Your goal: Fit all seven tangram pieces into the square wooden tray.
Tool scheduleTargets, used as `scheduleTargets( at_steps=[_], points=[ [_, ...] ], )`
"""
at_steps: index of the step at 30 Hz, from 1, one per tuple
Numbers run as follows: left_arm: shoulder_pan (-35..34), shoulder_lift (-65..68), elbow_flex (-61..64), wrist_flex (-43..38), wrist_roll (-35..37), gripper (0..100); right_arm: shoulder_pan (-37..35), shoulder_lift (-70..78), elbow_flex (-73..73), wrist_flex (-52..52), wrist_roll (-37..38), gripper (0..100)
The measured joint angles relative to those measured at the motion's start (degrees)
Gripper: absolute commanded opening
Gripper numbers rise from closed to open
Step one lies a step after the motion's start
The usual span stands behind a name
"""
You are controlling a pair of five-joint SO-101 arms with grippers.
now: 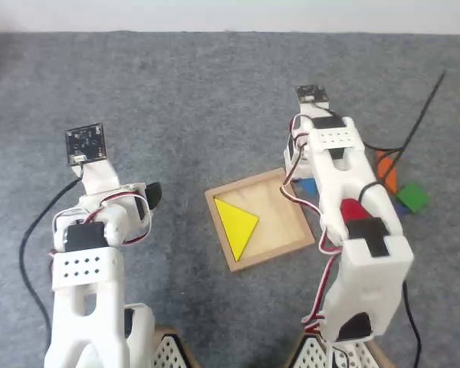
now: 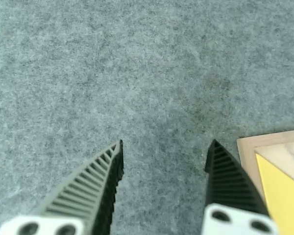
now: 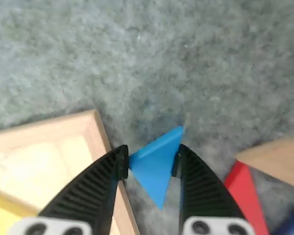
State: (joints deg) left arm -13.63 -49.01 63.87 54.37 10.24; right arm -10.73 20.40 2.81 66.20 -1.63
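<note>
My right jaws had closed in on the blue triangle, one on each slanted side and both seemingly touching it, so I'd call that a grip, though whether the piece had left the grey surface I couldn't tell. It sat just outside the wooden tray, right by its rim, a short hop from going in. Inside lay only the yellow triangle, pushed to one side, leaving bare wood for the rest. Near the blue one waited a red piece and a wood-coloured triangle, touching each other. My left jaws stood wide open and empty over bare surface, beside the tray's corner, clear of the work.
</note>
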Motion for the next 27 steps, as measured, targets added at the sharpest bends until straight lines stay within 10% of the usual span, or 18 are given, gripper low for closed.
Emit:
scheduleTargets(
  at_steps=[19,27],
  points=[
    [0.0,0.0,0.0,-1.41,0.0,27,-23.03,-13.71,12.75,5.36,36.13,11.0],
    [0.0,0.0,0.0,-1.41,0.0,27,-24.88,-13.8,14.86,7.47,5.89,11.2]
  ],
)
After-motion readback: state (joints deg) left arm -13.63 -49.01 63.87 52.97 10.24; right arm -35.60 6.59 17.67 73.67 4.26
